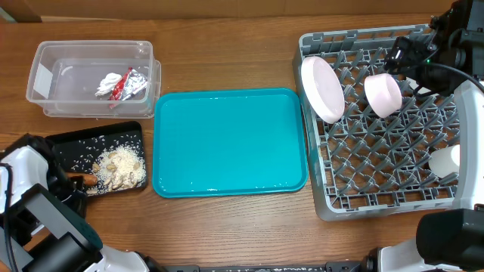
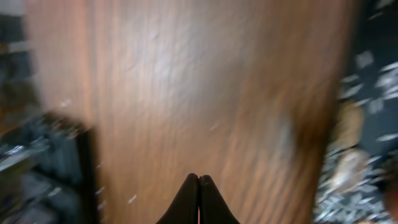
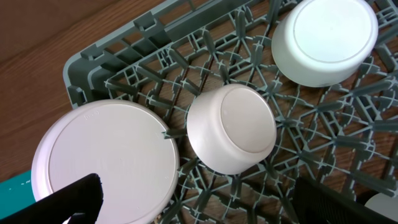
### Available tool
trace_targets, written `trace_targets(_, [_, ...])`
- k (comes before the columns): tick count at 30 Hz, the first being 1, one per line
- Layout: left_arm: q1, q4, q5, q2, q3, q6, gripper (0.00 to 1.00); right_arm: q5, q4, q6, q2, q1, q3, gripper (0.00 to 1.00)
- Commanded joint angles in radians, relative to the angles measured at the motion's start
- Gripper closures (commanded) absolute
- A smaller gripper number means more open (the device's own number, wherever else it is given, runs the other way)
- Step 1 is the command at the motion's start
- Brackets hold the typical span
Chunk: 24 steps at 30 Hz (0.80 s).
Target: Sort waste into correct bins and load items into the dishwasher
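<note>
The grey dish rack point(image 1: 318, 181) stands at the right. It holds the pink plate point(image 1: 321, 88) on edge, the upside-down pink bowl point(image 1: 383, 94) and the white cup point(image 1: 445, 160). In the right wrist view my right gripper point(image 3: 199, 208) is open and empty above the plate point(image 3: 106, 162) and pink bowl point(image 3: 231, 127); the white bowl point(image 3: 323, 40) lies upside down beyond them. The clear tub point(image 1: 53, 68) holds the tissue point(image 1: 110, 81) and foil wrapper point(image 1: 132, 85). The black tray point(image 1: 91, 143) holds rice scraps point(image 1: 121, 168) and the carrot point(image 1: 85, 180). My left gripper point(image 2: 199, 182) is shut and empty over bare wood. The chopsticks are out of view.
A large teal tray point(image 1: 231, 142) lies between the bins and the rack. My left arm point(image 1: 30, 177) sits at the front left corner beside the black tray. My right arm point(image 1: 450, 45) reaches over the rack's far right corner. The left wrist view is blurred.
</note>
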Motion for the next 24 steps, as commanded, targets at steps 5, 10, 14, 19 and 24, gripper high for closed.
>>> trace_targets(5, [-0.003, 0.149, 0.005, -0.004, -0.048, 0.119, 0.96, -0.009, 0.001, -0.011, 0.004, 0.001, -0.004, 0.00])
trace_targets(10, [-0.003, 0.230, 0.082, -0.004, -0.048, 0.185, 0.87, -0.009, -0.003, -0.011, 0.004, 0.001, -0.004, 0.00])
trace_targets(14, [-0.003, 0.290, 0.172, -0.004, -0.048, 0.273, 0.76, -0.009, -0.005, -0.011, 0.004, 0.001, -0.004, 0.00])
trace_targets(19, [-0.003, 0.303, 0.182, -0.004, -0.048, 0.276, 0.64, -0.009, -0.009, -0.011, 0.004, 0.001, -0.004, 0.00])
trace_targets(24, [-0.003, 0.315, 0.198, -0.004, -0.048, 0.304, 0.51, -0.009, -0.016, -0.011, 0.004, 0.001, -0.004, 0.00])
